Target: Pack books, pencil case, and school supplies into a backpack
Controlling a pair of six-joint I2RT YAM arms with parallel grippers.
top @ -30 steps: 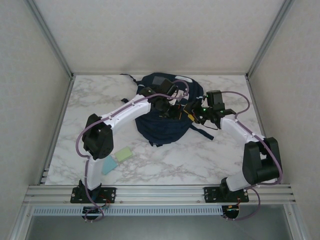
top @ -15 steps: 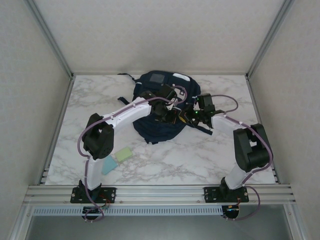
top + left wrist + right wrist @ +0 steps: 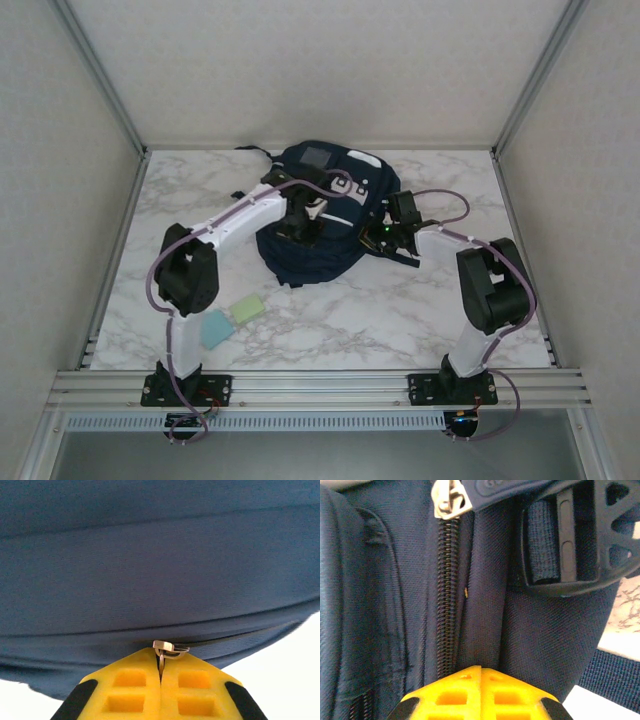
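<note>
Zipper pull (image 3: pixel 168 647) in left end effector (image 3: pixel 160 660)

White marble-patterned tabletop (image 3: pixel 400 320), pale textured wall panels (image 3: pixel 320 70), aluminium frame posts (image 3: pixel 100 75), grooved rail (image 3: pixel 320 385) along near edge

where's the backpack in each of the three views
Top external: the backpack lies at the far middle of the table.
Left wrist: navy cloth across the upper frame, zip pull pinched in the left gripper.
Right wrist: cloth and zip down the frame, buckle top right.
Shared landmark: the marble table, at the right edge of the right wrist view.
</note>
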